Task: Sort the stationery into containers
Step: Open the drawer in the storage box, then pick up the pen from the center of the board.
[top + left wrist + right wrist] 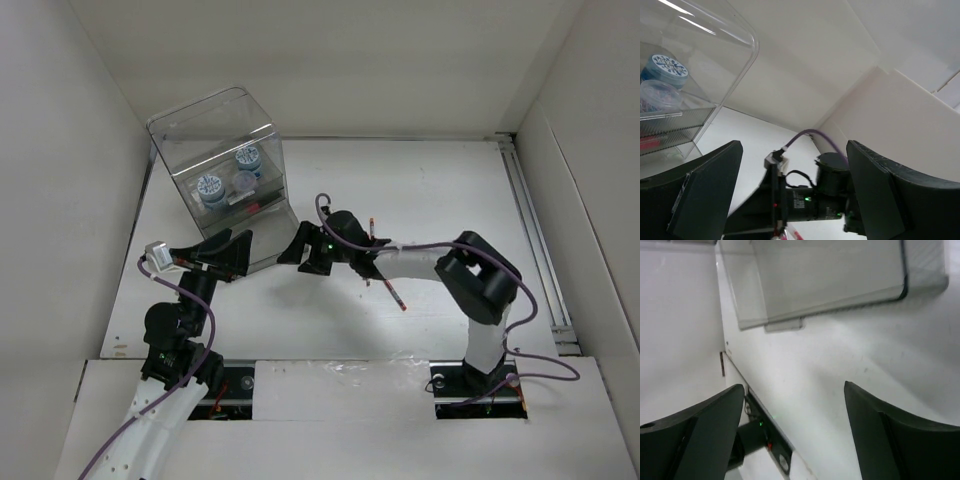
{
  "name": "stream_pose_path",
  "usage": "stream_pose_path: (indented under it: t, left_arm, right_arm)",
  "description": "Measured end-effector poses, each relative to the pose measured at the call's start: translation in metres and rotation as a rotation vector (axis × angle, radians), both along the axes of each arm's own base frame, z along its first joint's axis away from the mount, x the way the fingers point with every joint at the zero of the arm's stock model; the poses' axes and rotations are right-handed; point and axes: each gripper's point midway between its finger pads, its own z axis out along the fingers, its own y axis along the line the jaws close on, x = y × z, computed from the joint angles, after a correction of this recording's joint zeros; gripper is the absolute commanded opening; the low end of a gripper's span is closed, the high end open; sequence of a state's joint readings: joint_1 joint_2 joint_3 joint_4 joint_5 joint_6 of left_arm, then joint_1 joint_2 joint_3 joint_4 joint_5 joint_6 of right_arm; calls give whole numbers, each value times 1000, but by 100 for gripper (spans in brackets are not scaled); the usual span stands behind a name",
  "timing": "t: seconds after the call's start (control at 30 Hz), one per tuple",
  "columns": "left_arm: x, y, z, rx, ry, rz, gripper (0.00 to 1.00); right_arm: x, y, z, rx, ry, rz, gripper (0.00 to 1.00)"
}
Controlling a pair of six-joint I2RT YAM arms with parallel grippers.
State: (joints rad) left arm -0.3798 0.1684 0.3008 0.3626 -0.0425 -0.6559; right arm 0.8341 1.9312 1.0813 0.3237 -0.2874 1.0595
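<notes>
Right gripper (792, 387): jaws spread wide, nothing between them, aimed at the organiser box (830, 285); only the box's lower edge shows in the wrist view. Left gripper (794, 145): also spread, empty, at the box's 6 o'clock in the top view. Two blue-and-white rolls (211, 188) sit inside the box. A red smear in its drawer is too blurry to name. A red pen (396, 294) lies at 4 o'clock of the right gripper and a second pen (372, 228) at 2 o'clock, both partly hidden by the right arm (420, 262).
</notes>
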Motion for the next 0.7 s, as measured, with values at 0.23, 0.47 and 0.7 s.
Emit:
stream_pose_path:
  t: [0.23, 0.47, 0.7]
  left_arm:
    - [-1, -1, 0, 3, -3, -8, 82]
    - [-1, -3, 0, 7, -3, -18, 82]
    - [-2, -5, 1, 10, -7, -31, 82]
  right_arm:
    - [-15, -50, 54, -55, -129, -89, 0]
    - [3, -177, 49, -275, -120, -510, 3]
    - [-31, -247, -24, -562, 47, -644, 68]
